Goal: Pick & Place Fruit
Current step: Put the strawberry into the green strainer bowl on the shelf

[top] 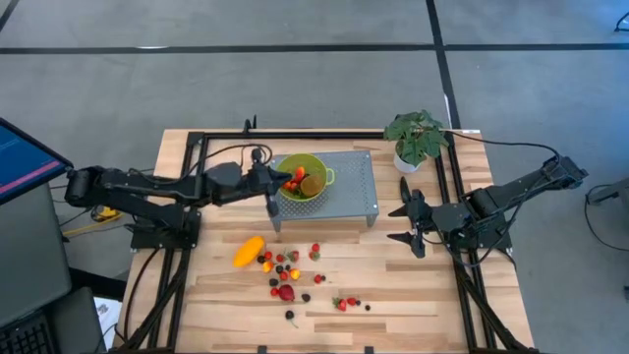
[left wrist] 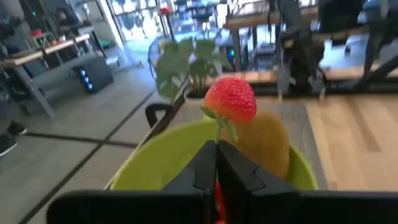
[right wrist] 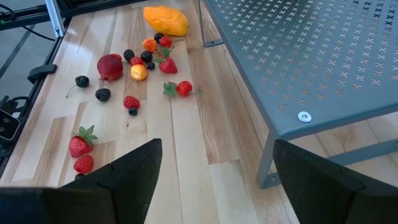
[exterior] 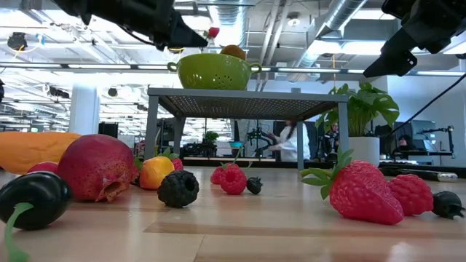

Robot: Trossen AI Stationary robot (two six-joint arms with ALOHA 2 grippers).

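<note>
My left gripper (top: 285, 180) is shut on a red strawberry (left wrist: 231, 99) above the green colander (top: 303, 177), which stands on the grey perforated stand (top: 349, 182). A brown-green kiwi (left wrist: 262, 142) lies in the colander. On the table in front of the stand lie a long orange-yellow fruit (top: 249, 251), a red round fruit (top: 286, 292) and several small berries (top: 295, 264). My right gripper (top: 408, 224) is open and empty, right of the stand and above the table. My left gripper pinches the strawberry's green stalk end (left wrist: 219, 132) between its two fingertips (left wrist: 205, 163). The fingers come about level from the table's left. The strawberry sticks out past the fingertips, lifted clear over the colander's bowl (exterior: 213, 32).
A potted green plant (top: 417, 138) stands at the stand's far right corner. A black frame rail (top: 295, 135) runs round the table's edges. A strawberry and a raspberry lie near the front of the table, with bare wood (right wrist: 186, 155) beside the stand's leg.
</note>
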